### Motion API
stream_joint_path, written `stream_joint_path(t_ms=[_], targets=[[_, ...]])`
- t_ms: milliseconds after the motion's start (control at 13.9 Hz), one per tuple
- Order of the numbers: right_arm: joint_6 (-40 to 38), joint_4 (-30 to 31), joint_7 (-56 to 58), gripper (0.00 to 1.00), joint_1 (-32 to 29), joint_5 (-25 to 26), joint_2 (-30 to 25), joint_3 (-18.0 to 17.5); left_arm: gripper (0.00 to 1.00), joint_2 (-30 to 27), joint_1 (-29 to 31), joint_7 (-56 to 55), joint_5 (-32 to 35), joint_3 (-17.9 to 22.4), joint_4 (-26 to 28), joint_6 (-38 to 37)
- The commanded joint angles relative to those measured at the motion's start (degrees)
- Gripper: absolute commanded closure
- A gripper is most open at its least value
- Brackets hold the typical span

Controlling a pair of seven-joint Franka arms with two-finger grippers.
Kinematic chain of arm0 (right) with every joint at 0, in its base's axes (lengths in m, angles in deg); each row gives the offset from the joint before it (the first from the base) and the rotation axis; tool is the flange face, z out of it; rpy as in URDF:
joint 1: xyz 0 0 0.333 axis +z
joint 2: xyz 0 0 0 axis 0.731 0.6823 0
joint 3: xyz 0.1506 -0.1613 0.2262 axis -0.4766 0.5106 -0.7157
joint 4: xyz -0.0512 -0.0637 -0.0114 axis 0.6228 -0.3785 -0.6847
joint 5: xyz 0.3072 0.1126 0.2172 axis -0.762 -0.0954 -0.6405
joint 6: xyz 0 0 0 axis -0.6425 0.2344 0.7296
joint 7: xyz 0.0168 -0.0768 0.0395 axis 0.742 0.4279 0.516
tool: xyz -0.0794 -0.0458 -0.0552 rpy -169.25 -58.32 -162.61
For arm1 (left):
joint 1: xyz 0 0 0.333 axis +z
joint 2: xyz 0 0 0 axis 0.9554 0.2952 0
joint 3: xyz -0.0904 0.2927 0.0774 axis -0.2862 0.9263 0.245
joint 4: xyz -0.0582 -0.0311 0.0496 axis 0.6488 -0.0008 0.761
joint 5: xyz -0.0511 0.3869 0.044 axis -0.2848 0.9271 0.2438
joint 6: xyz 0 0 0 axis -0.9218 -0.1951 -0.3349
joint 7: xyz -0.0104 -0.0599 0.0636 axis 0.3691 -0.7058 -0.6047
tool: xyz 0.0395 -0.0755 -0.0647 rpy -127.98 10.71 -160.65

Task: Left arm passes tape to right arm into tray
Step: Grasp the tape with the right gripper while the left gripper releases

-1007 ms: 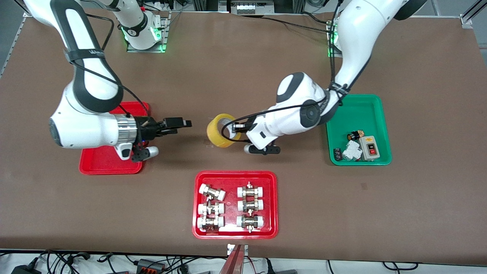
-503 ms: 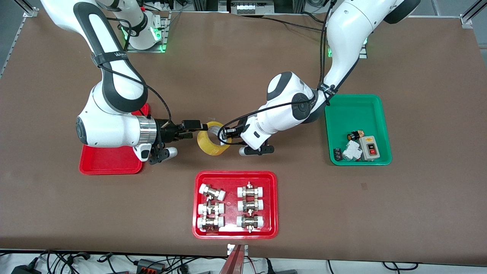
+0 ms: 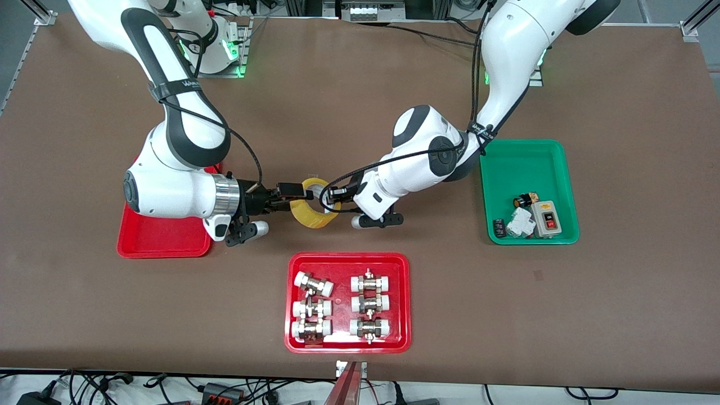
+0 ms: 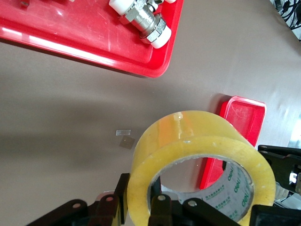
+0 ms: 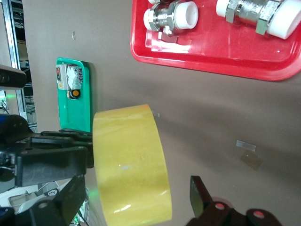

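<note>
Front view, taken across from the right arm's end of the table (image 3: 619,315) to the left arm's: the plain red tray (image 3: 163,244) lies under the right arm's wrist, with nothing visible in the part of it that shows. The right gripper (image 3: 298,197) is at the tape (image 3: 314,209), fingers spread either side of the roll wall; the right wrist view shows a gap between the one visible finger (image 5: 200,195) and the tape face, so it appears not yet clamped, though the contact itself is hard to confirm. The tape is held off the table, over bare surface between both grippers. The left gripper (image 3: 333,196) is closed on the roll wall, one finger inside the core. Nearer the camera lies the red tray of fittings (image 3: 347,343); at the left arm's end, the green tray (image 3: 531,154).

Judged risks: if the left gripper releases before the right one has closed, the roll drops and could roll away. A shallow or off-centre grasp on the slick curved wall could let the roll twist or slip in transit to the plain tray.
</note>
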Motion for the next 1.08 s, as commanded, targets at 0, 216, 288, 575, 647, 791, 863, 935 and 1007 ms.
stream_joint_path(t_ms=[0, 216, 288, 575, 647, 791, 863, 935, 1007], targets=[[0.5, -0.6, 1.6, 0.61, 0.5, -1.2, 0.0, 0.2, 1.0, 0.1, -0.6, -0.4, -1.0, 0.3, -1.3, 0.3], [0.5, -1.0, 1.7, 1.0, 0.4, -0.6, 0.0, 0.2, 1.0, 0.1, -0.6, -0.4, -1.0, 0.2, -1.3, 0.3], [0.4, -1.2, 1.8, 1.0, 0.4, -0.6, -0.1, 0.2, 0.99, 0.1, -0.6, -0.4, -1.0, 0.2, -1.3, 0.3], [0.1, -1.5, 2.4, 1.0, 0.4, -0.7, -0.4, 0.3, 0.0, -0.3, 0.3, 0.1, 0.7, 0.3, -1.4, 0.0], [-0.1, -2.0, 2.4, 1.0, 0.3, -0.7, -0.3, 0.3, 0.0, -0.7, 1.3, 0.1, 0.8, 0.3, -1.3, -0.5], [-0.4, -2.1, 2.3, 1.0, -0.1, -0.7, -0.7, 0.4, 0.0, -2.9, 5.0, 0.4, 1.2, 0.5, -0.2, -4.9], [-2.3, -2.1, 2.2, 1.0, -0.5, -0.5, -1.6, 0.8, 0.0, -4.1, 7.3, 0.8, 2.9, 0.4, -0.4, -8.4], [-5.4, -2.1, 2.2, 1.0, -1.9, -0.4, -2.0, 1.3, 0.0, -5.6, 8.8, 1.1, 4.8, 0.3, -0.5, -12.1], [-9.9, -2.1, 2.5, 1.0, -4.1, -0.1, -2.3, 1.7, 0.0, -7.2, 11.0, 1.4, 6.2, 0.3, -0.6, -16.5]])
